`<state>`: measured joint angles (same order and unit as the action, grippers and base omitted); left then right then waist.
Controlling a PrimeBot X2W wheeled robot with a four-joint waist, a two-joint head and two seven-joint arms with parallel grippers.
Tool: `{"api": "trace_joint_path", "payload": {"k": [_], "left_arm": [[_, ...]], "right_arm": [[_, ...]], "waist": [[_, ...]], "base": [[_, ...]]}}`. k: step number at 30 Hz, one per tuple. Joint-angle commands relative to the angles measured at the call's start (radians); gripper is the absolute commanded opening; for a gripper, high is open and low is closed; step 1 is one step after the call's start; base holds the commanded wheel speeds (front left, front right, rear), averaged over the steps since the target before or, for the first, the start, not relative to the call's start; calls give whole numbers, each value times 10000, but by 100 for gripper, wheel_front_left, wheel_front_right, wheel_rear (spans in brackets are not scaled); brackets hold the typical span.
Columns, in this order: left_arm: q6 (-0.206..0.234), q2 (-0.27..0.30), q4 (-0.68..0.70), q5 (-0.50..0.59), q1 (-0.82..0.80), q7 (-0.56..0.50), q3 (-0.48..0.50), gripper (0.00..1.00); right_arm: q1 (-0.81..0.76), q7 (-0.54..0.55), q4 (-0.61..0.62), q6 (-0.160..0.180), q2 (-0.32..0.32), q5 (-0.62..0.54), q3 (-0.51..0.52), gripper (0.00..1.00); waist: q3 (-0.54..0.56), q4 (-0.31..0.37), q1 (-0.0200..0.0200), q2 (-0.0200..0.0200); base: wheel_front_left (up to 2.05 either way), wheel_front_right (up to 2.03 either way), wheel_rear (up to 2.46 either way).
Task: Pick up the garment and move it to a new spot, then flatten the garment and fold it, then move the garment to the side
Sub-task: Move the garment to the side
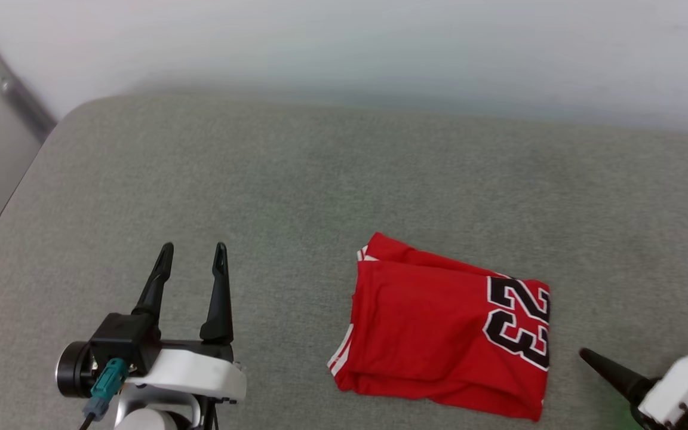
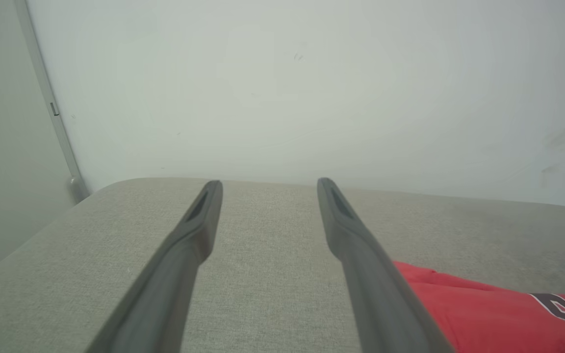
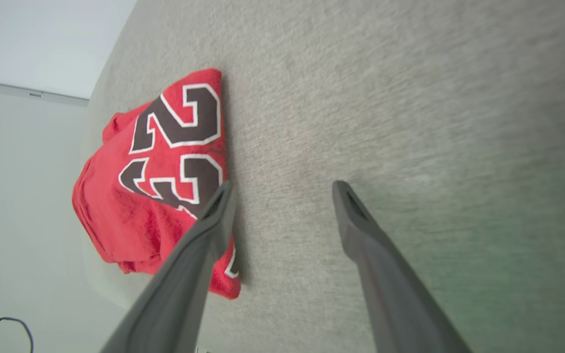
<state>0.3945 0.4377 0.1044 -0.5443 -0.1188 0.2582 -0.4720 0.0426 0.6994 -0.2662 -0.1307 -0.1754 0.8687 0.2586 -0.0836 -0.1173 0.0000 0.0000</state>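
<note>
Folded and waiting: a red garment (image 1: pixel 439 325), reduced to a compact rectangle with the black, white-outlined "23" uppermost at its right end, lies on the grey padded surface (image 1: pixel 260 179) toward the near right, between the robot's two arms; striped trim shows at its left edge, and stacked layers show along the near side. The left jaws stand wide apart and empty, high over bare surface well to the garment's left, their long dark fingers (image 2: pixel 199 235) pointing toward the pale wall (image 1: pixel 380 48); the right jaws, likewise spread wide and holding nothing, hover just beside the garment's numbered end. In the right wrist view one finger (image 3: pixel 204 245) crosses in front of the cloth's corner; whether it touches cannot be told. Judging by the tidy stack, flattening and folding look done, and the step in hand appears to be the last, moving the garment to the side; it may equally be that the bundle already sits at its final spot. If a move is still due, it calls for the jaws to come down at opposite edges, pinch through all the layers rather than the top one alone, close firmly, and carry or slide the bundle as one so the fold does not spill open.
</note>
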Motion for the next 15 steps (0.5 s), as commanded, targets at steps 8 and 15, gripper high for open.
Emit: {"api": "trace_joint_path", "payload": {"k": [8, 15], "left_arm": [[-266, -283, -112, 302, -618, 61, -40, 100], [-439, -434, -268, 454, -732, 78, -9, 100]], "right_arm": [[1488, 541, -969, 0, 458, 1815, -530, 100], [1936, 857, -2061, 8, 488, 2389, -1258, 21]], "waist": [[-886, -794, 0, 0], [-988, -1032, 0, 0]], "base": [[0, 0, 0], [0, 0, 0]]}}
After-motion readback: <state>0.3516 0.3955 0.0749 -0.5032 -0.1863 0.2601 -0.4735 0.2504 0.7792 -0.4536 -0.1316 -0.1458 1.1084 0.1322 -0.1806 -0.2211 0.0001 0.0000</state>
